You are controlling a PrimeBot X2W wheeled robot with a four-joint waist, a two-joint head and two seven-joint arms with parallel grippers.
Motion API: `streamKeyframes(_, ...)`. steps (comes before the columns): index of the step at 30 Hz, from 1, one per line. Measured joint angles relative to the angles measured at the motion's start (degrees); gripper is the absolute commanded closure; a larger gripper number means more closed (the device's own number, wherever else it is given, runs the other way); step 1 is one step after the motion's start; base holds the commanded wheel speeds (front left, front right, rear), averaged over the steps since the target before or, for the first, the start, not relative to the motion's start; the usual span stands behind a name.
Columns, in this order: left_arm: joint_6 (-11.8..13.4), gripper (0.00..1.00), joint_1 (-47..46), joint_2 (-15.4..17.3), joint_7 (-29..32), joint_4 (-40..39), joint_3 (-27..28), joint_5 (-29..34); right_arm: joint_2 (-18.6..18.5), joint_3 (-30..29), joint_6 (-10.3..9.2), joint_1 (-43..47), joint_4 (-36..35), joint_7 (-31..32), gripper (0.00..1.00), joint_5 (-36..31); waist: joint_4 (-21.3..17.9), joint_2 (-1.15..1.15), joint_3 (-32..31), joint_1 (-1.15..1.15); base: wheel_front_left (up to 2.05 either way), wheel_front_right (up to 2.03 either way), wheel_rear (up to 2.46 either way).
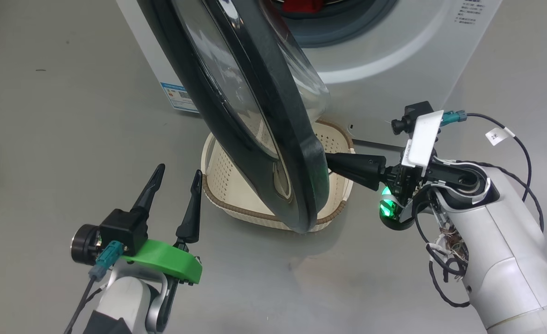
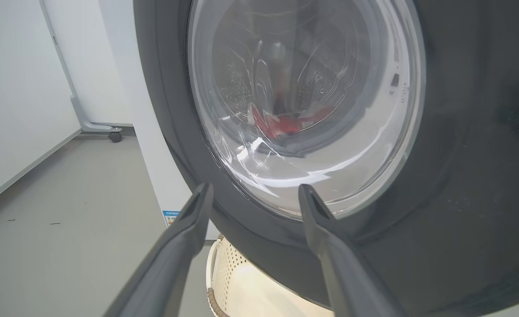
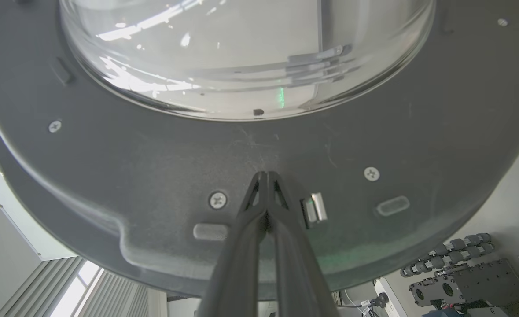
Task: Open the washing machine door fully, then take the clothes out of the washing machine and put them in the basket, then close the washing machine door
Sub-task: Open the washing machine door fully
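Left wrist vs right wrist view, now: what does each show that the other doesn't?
Left wrist: outer face of the washing machine door, red clothes through its glass bowl, the basket below, open left gripper. Right wrist: the door's inner face, screws, metal latch, shut right gripper with tips at that face. Both: the door and its glass bowl.

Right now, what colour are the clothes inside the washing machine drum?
Bright red; the clothes show best in the left wrist view.

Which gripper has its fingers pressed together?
The right gripper, its tip at the inner face of the washing machine door; the left gripper stands open.
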Motion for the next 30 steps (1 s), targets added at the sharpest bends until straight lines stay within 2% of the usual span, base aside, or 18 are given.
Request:
streamKeyframes(11, 0.5, 0.00, 1.0, 0.0, 0.0, 0.1, -0.8, -0.5, 0.0, 4.6, 0.00, 3.1, -2.3, -0.2, 1.00, 2.7, 3.6, 0.00, -1.7, 0.00, 0.00, 0.00, 0.00)
streamKeyframes(30, 1.1, 0.00, 3.1, 0.1, 0.0, 0.5, -1.9, -1.4, 0.0, 11.0, 0.00, 6.0, -4.8, -4.2, 1.00, 4.6, 10.3, 0.00, -4.5, 0.00, 0.00, 0.00, 0.00)
